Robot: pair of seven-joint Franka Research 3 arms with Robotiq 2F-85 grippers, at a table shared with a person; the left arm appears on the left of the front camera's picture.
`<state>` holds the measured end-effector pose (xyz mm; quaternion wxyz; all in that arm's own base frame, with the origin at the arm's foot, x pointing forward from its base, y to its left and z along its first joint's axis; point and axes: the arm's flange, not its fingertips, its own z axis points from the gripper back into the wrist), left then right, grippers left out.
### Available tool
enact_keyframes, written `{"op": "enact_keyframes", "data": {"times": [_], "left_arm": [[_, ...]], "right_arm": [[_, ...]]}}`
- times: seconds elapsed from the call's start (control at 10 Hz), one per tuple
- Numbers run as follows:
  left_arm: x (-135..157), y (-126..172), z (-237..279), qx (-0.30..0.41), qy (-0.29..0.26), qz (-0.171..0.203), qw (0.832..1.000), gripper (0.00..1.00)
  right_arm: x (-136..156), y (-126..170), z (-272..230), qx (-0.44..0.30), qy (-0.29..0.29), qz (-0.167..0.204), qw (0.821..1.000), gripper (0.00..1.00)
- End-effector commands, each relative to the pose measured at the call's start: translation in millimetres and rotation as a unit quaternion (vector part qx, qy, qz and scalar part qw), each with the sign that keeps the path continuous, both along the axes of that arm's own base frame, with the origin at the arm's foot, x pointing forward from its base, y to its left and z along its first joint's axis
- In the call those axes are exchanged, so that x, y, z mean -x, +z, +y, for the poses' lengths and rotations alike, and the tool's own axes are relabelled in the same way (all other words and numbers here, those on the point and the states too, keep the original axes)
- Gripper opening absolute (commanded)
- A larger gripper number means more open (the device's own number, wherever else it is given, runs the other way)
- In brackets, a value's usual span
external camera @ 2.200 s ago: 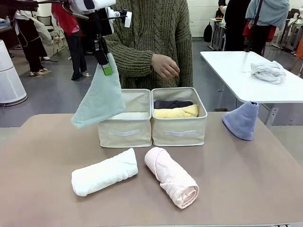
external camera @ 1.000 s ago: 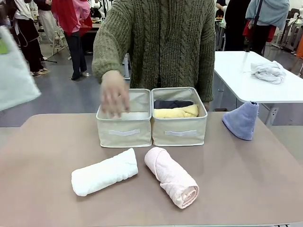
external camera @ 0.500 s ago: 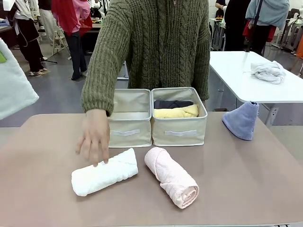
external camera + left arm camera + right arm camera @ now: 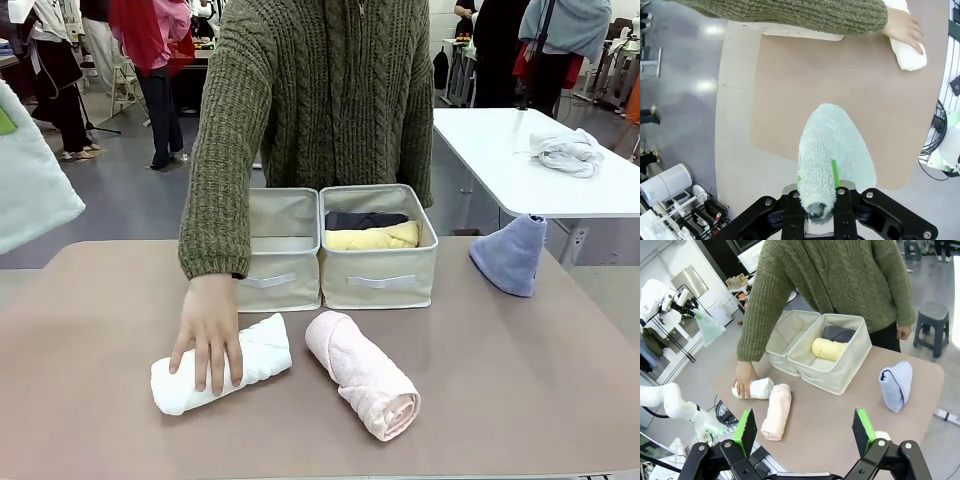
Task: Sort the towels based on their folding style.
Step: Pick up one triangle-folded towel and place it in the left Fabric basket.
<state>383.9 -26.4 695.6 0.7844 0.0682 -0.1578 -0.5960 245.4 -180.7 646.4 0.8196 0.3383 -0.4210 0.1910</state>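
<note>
**Off the brown table's (image 4: 100, 420) left edge: pale green terry cone towel (image 4: 30, 195) held**

Left gripper (image 4: 817, 196) pinches it tight; right gripper (image 4: 804, 432) gapes wide, empty. A person's hand (image 4: 210, 340) lies on the white terry roll (image 4: 262, 357).

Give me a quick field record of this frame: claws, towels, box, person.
left claw: shut on pale green cone, raised at the table's left side
right claw: open, holding nothing
right box: yellow roll in front, dark grey roll behind
loose towels: white roll, pink roll, lavender-blue cone, all on the table
person's hand: resting on the white roll
</note>
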Motion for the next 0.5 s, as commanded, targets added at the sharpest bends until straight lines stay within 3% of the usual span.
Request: {"op": "enact_keyframes", "data": {"times": [0.0, 0.4], "left_arm": [[2.5, 2.3, 2.4, -0.003, 0.0, -0.003, 1.0, 0.17], [2.5, 2.3, 2.4, -0.003, 0.0, -0.003, 1.0, 0.17]], "right_arm": [[-1.1, -1.2, 0.8, -0.004, 0.007, -0.004, 1.0, 1.0], [-1.1, -1.2, 0.8, -0.004, 0.007, -0.004, 1.0, 1.0]]}}
